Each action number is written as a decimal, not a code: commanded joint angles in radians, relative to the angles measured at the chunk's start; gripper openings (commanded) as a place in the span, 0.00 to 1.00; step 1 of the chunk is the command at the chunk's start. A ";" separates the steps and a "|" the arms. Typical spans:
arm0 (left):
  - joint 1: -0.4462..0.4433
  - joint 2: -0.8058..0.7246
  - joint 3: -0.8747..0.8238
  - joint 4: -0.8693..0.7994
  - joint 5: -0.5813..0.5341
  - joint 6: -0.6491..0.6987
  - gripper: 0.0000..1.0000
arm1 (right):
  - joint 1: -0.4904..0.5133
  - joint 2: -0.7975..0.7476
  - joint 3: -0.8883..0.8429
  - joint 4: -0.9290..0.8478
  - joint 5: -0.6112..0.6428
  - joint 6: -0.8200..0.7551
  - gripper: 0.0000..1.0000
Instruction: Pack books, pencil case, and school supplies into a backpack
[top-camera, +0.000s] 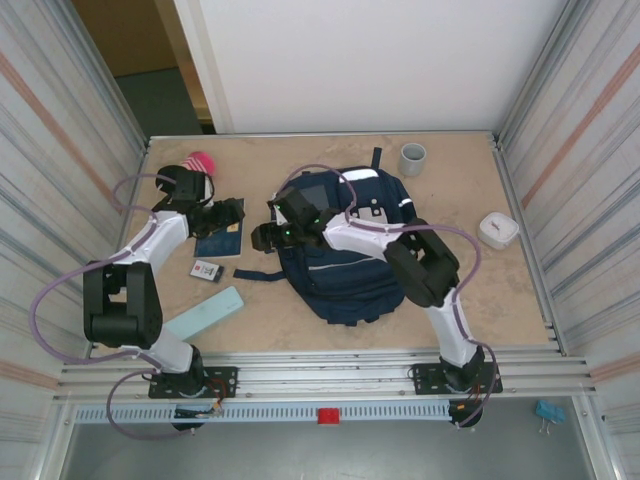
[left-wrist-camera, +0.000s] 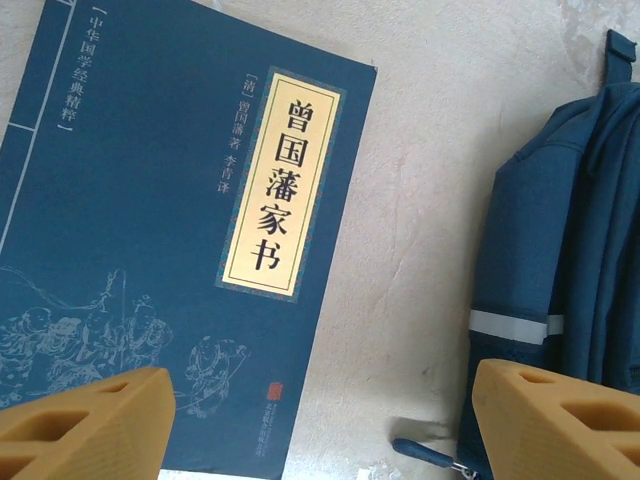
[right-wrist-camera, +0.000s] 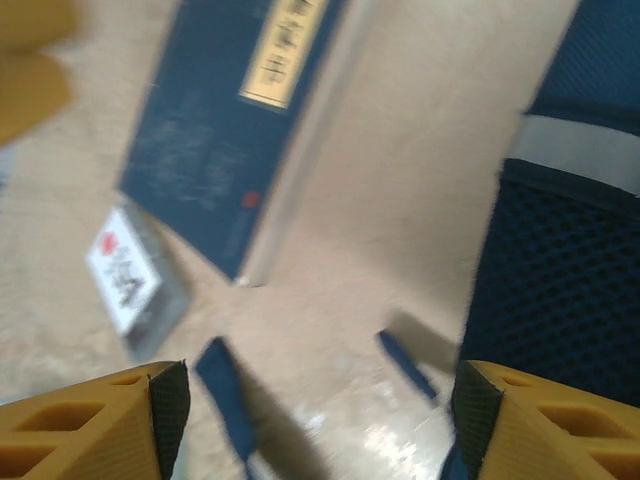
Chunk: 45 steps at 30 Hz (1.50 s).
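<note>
The left gripper (top-camera: 232, 215) hangs over the dark blue book (left-wrist-camera: 180, 250), spread wide apart with nothing in it. The right gripper (right-wrist-camera: 315, 420) is spread apart too, holding nothing, by the left side of the big blue backpack (top-camera: 350, 275). The book lies flat on the table (top-camera: 480, 290) just left of the backpack.

Things on the table (top-camera: 500, 300)
The backpack (top-camera: 345, 270) lies in the middle. The book (top-camera: 216, 246) lies left of it, a card (top-camera: 205, 270) just before the book, the case (top-camera: 205, 313) nearer still. Cup (top-camera: 413, 157) behind, box (top-camera: 497, 229) right.
</note>
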 joint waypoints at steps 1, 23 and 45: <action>0.009 -0.012 -0.013 0.003 0.029 0.003 0.78 | -0.026 0.063 0.068 -0.047 0.013 -0.014 0.72; 0.005 0.213 0.150 -0.101 -0.046 0.143 0.77 | -0.108 -0.476 -0.424 0.087 -0.070 -0.061 0.72; -0.322 0.284 0.040 -0.051 0.142 -0.044 0.76 | -0.141 -0.783 -0.630 0.000 0.013 -0.067 0.73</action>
